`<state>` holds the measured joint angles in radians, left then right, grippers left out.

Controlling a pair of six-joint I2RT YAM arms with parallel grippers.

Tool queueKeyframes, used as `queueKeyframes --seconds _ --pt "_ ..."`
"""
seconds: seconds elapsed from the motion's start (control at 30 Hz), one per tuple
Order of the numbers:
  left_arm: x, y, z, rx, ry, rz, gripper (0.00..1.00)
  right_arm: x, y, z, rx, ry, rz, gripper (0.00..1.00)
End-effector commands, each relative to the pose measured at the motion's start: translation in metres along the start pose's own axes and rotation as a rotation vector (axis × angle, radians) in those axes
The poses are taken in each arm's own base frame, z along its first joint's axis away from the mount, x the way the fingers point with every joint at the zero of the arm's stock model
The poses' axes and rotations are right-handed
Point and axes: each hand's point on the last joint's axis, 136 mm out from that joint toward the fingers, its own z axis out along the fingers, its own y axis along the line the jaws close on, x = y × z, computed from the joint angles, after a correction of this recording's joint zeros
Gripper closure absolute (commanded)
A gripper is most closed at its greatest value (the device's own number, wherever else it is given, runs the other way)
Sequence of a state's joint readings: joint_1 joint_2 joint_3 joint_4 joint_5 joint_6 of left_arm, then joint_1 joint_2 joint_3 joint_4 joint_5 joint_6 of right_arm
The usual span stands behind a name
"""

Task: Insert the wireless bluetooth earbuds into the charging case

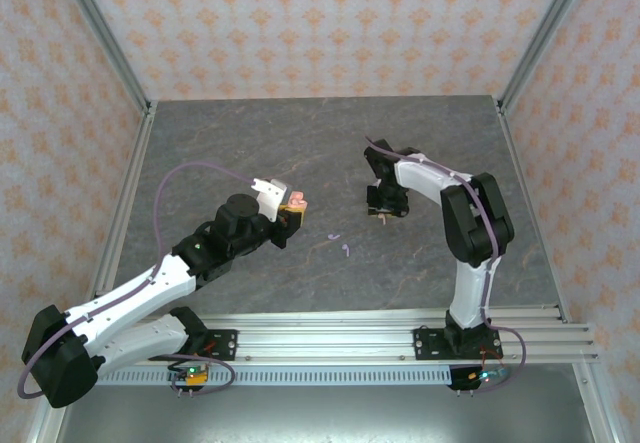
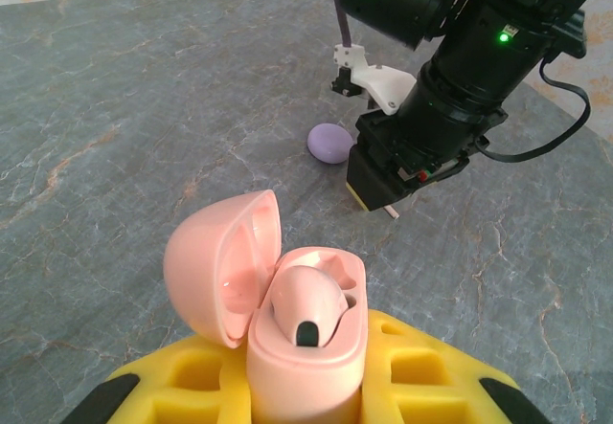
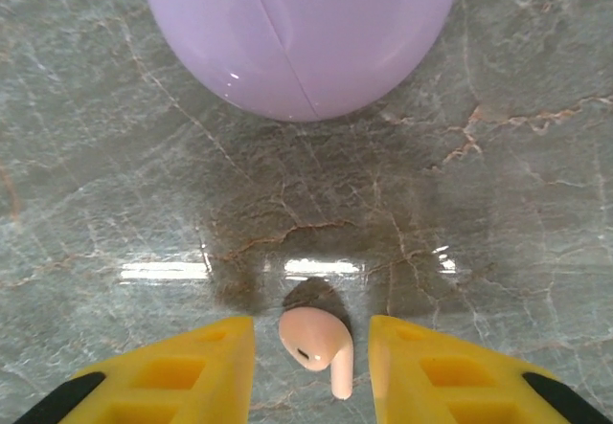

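Note:
My left gripper (image 2: 306,390) is shut on a pale pink charging case (image 2: 308,347), held off the table with its lid (image 2: 215,266) hinged open to the left. One pink earbud (image 2: 306,304) sits in the case. In the top view this gripper (image 1: 288,210) and case (image 1: 297,203) are left of centre. My right gripper (image 3: 311,347) is down at the table and open. A second pink earbud (image 3: 314,340) lies between its yellow fingers (image 3: 182,367), with a gap on each side. Two lilac earbuds (image 1: 334,237) (image 1: 345,250) lie loose on the table between the arms.
A shut lilac case (image 3: 297,32) lies on the grey marble table (image 1: 250,143) just ahead of the right gripper (image 2: 378,189), and it also shows behind that gripper as a lilac case (image 2: 329,143). Patterned walls and metal rails (image 1: 120,223) bound the table.

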<state>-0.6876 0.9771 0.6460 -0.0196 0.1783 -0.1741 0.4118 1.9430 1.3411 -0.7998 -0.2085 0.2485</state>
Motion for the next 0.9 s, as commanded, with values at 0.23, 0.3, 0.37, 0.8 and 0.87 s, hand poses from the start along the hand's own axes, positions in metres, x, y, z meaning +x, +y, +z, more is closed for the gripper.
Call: queueKeyframes --seconds 0.23,0.3,0.37,0.8,0.87 --pt "-0.009 -0.005 -0.002 0.012 -0.012 0.006 0.97 0.001 -0.005 0.007 0.041 0.020 0.013 0.65" --pt "-0.009 -0.005 -0.002 0.012 -0.009 0.005 0.97 0.000 -0.004 0.009 0.041 0.021 0.013 0.67" --pt "-0.009 -0.005 -0.002 0.013 -0.009 0.005 0.97 0.000 -0.003 0.010 0.037 0.022 0.014 0.71" --pt "-0.009 -0.006 -0.002 0.018 -0.007 0.002 0.97 0.001 -0.006 0.019 0.053 0.036 0.021 0.70" --pt "-0.009 -0.007 -0.002 0.021 -0.008 0.002 0.97 0.002 -0.006 0.021 0.054 0.042 0.018 0.71"
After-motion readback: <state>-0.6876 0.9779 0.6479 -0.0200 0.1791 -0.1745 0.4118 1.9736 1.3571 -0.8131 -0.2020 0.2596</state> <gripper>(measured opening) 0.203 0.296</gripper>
